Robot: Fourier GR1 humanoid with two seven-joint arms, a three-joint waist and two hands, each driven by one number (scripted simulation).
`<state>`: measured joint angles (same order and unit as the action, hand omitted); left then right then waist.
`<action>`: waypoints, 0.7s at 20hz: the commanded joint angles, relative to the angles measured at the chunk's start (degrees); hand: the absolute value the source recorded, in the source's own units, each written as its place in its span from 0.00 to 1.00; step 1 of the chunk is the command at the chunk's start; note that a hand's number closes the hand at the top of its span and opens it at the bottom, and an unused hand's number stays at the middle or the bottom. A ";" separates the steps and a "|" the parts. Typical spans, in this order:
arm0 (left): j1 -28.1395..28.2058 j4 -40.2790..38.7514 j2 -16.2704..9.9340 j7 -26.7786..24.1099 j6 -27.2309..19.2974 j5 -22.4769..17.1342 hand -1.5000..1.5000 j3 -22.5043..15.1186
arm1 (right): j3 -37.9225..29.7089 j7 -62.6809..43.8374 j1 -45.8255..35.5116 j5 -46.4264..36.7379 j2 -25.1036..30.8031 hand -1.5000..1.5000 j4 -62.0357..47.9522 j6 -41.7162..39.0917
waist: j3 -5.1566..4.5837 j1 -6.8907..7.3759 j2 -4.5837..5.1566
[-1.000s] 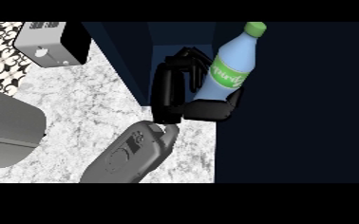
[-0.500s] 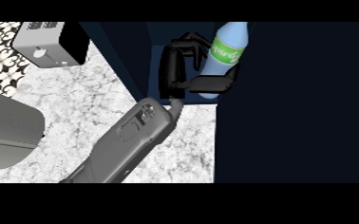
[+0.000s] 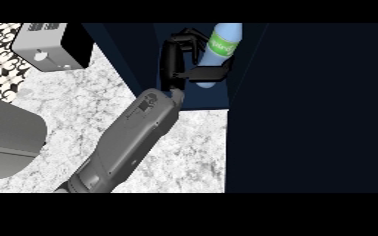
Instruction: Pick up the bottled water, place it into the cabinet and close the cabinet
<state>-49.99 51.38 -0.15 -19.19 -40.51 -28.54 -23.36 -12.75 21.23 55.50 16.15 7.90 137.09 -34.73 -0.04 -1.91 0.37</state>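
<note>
The bottled water (image 3: pixel 221 50) stands upright inside the dark cabinet (image 3: pixel 295 105), its green label near the top of the view, with the black fingers (image 3: pixel 210 73) of the left hand (image 3: pixel 177 62) curled round its lower body. Whether its base touches the shelf is hard to tell. The grey forearm (image 3: pixel 129 140) slants across the marble counter (image 3: pixel 74 110). A toaster (image 3: pixel 48 47) sits at upper left.

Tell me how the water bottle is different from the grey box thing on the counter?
The water bottle is pale blue with a green label; the toaster is grey and black. The bottle is tall and rounded; the toaster is boxy. The bottle is held by the robot's left hand inside the dark cabinet; the toaster stands untouched on the marble counter, outside the cabinet. Both are near the view's top edge.
</note>
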 commanded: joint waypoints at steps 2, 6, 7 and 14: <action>-0.64 -8.26 0.14 -6.78 3.19 -2.96 1.00 4.15 | -1.12 -3.42 -0.62 7.13 0.64 0.00 4.09 0.06 | -0.02 -0.16 0.28; -5.77 -14.97 0.15 -9.08 3.44 -4.05 1.00 5.45 | -1.74 -0.72 2.10 7.70 0.45 0.00 4.09 -2.70 | 0.00 -1.30 0.24; -7.19 -18.09 0.15 -10.26 4.16 -4.24 1.00 6.13 | -1.73 -2.15 -0.53 6.74 1.48 0.00 3.41 -1.72 | -0.01 -1.25 0.54; -13.93 -29.71 0.13 -9.32 2.49 1.45 0.00 4.12 | 0.00 -2.00 -1.57 5.17 0.13 0.00 2.85 -1.31 | 0.01 -1.31 0.68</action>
<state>-60.22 28.41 -0.18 -28.29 -38.17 -28.92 -19.45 -14.19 21.48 54.24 18.15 9.22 136.36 -36.94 -0.04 -3.18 0.83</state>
